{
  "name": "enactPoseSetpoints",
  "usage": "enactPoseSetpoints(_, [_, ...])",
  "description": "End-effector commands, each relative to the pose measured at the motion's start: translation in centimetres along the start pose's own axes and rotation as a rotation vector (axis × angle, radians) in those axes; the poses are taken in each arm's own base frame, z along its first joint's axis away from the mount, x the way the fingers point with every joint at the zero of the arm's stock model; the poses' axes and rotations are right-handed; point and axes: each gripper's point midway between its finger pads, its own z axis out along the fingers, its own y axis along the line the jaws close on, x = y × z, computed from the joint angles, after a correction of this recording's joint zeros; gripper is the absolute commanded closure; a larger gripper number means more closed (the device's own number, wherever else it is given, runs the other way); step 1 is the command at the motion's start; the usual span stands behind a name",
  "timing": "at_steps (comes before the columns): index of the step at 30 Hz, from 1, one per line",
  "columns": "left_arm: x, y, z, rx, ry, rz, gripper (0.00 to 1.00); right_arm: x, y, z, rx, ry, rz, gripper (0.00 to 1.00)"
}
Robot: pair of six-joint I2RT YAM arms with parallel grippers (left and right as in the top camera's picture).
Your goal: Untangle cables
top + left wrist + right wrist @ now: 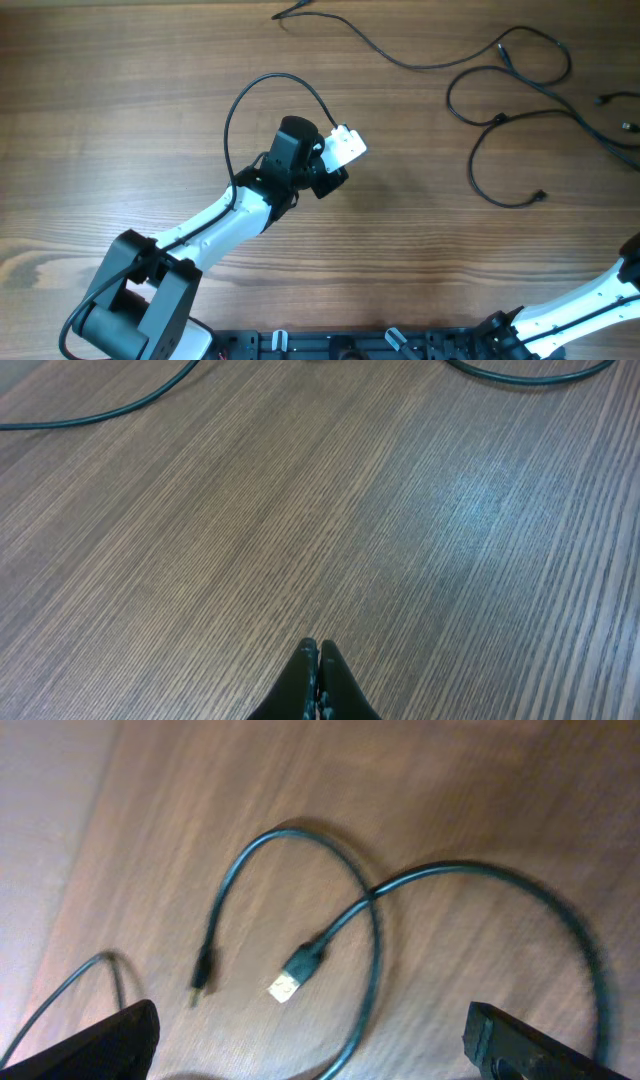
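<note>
The wooden table (120,120) is bare around the left arm. The cables (500,118) lie as loose strands at the far right part of the table, spread in open curves and well apart from the left arm. A few strands cross each other there, and one long strand runs away toward the far edge. In the right wrist view, one cable makes a loop that crosses over itself. Near the loop lie a flat USB plug (287,982) and a small thin plug (201,982), side by side but not touching.

The left arm reaches out to the middle of the table, and its own thick black cord (228,125) arches above it. The left gripper (318,655) points down at bare wood, with its two fingers pressed together and nothing between them. The right arm enters from the near right corner. The right gripper (310,1015) hangs over the loop with its fingers (110,1040) standing wide apart, and it grips nothing.
</note>
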Motion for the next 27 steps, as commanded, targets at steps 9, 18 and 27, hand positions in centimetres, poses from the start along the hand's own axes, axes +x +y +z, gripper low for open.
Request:
enactPoseSetpoints(9, [1.4,-1.1,0.2,0.047,0.051,-0.028,0.71,8.7,18.3,-0.5,-0.402,0.132,-0.404,0.00])
enactPoseSetpoints(18, [1.9,-1.4,0.1,0.055,0.069,-0.035,0.65,15.3,21.0,5.2,-0.229,0.103,-0.389,0.00])
enactPoseSetpoints(27, [1.9,-1.4,0.1,0.055,0.070,-0.062,0.66,16.6,18.7,8.7,-0.188,0.097,-0.427,0.00])
